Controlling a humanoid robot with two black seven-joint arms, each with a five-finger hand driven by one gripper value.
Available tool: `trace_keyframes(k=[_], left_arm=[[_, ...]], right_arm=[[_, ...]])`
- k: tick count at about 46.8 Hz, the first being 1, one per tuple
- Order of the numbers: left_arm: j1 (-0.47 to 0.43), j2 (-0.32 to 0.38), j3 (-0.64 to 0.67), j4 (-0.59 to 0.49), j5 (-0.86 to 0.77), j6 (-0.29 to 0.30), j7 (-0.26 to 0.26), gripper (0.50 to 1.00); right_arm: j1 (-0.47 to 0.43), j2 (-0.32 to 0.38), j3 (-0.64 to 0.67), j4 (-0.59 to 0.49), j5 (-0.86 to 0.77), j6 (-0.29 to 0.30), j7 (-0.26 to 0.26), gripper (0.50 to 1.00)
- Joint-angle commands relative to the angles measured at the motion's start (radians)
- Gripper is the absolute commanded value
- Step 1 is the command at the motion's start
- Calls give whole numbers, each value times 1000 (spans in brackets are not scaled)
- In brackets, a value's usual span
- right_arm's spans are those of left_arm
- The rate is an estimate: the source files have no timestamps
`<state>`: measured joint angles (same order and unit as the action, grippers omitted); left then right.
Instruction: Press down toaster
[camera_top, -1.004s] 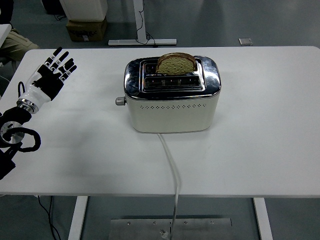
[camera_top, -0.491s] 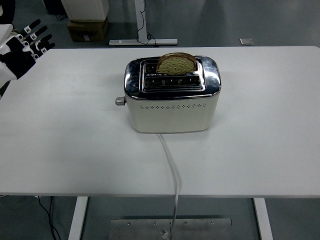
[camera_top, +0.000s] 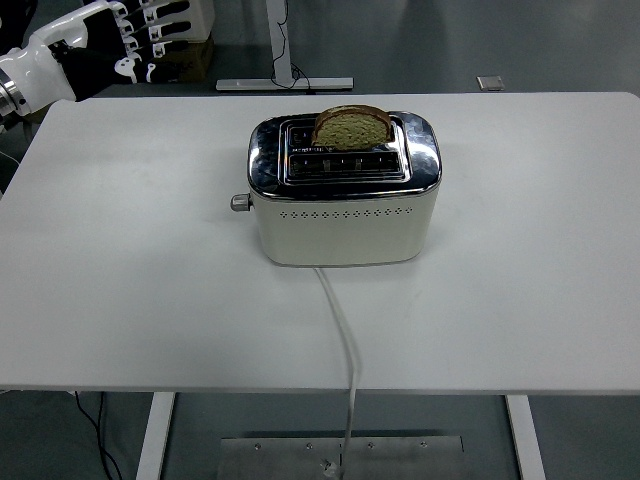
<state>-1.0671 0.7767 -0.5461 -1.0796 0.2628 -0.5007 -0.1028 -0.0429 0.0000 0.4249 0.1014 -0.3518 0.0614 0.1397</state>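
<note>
Toaster (camera_top: 345, 200) sits mid-table, bread slice (camera_top: 351, 128) raised, lever (camera_top: 240, 202) on its left end. Your left hand (camera_top: 120, 45) hovers far off, fingers spread, empty — a glancing push may shove the body sideways.

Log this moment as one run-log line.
left robot hand: open, raised far-left | toaster: unpressed | bread: up in rear slot | right: unseen
</note>
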Motion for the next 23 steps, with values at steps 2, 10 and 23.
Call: trace_keyframes(k=[2, 10, 23], left_arm=[[-43, 41, 20, -40, 41, -1, 0, 1000], [-109, 82, 81, -65, 159, -62, 6, 1000], [-132, 110, 97, -65, 357, -110, 6, 1000]], right_arm=[[0, 0, 0, 0, 0, 0, 0, 998], [15, 0, 0, 1, -1, 0, 0, 1000], [17, 0, 0, 0, 0, 0, 0, 1000]])
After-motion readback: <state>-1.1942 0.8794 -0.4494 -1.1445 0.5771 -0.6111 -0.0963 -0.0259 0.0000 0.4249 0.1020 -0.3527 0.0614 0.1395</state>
